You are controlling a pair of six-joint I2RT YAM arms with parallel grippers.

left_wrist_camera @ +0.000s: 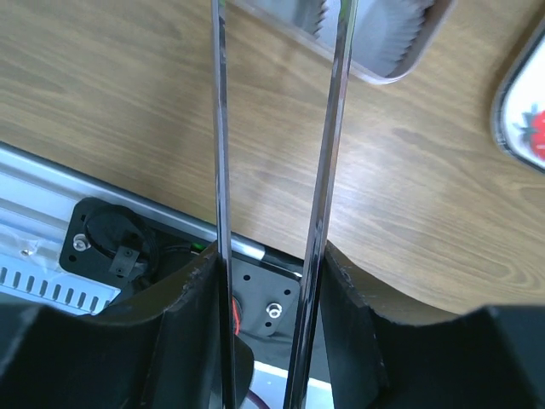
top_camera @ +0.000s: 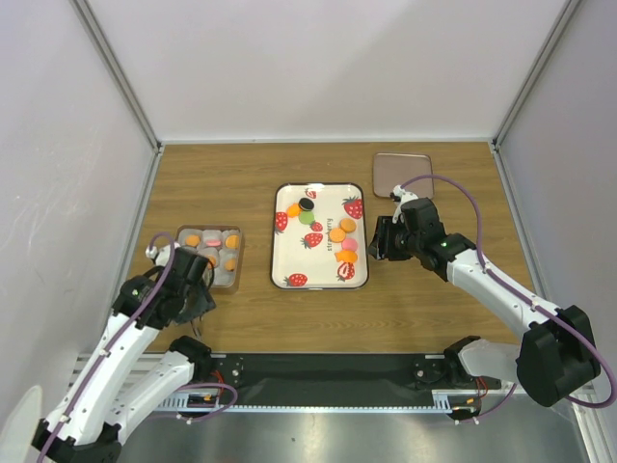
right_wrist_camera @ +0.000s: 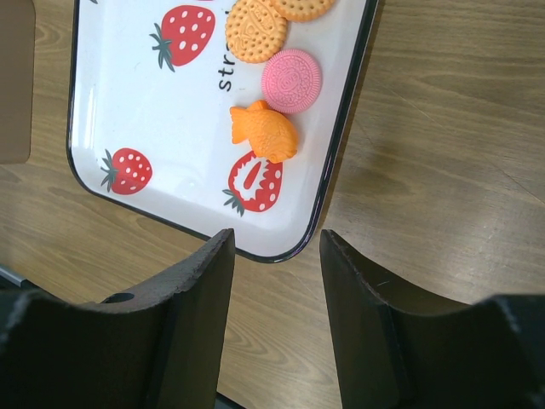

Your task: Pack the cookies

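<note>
Several cookies (top_camera: 339, 234), orange, pink, green and black, lie on the white strawberry-print tray (top_camera: 280, 246). More cookies (top_camera: 192, 239) sit in the clear compartment box (top_camera: 210, 256) at the left. My right gripper (top_camera: 376, 241) hovers open beside the tray's right edge with nothing between its fingers. Ahead of it lie an orange fish-shaped cookie (right_wrist_camera: 266, 132), a pink one (right_wrist_camera: 292, 81) and a round orange one (right_wrist_camera: 256, 31). My left gripper (top_camera: 193, 285) is part open around metal tongs (left_wrist_camera: 328, 128), whose two arms run up toward the box (left_wrist_camera: 383, 51).
A brownish flat lid (top_camera: 400, 172) lies at the back right of the wooden table. Grey walls close in both sides and the back. The metal rail with the arm bases (top_camera: 318, 371) runs along the near edge.
</note>
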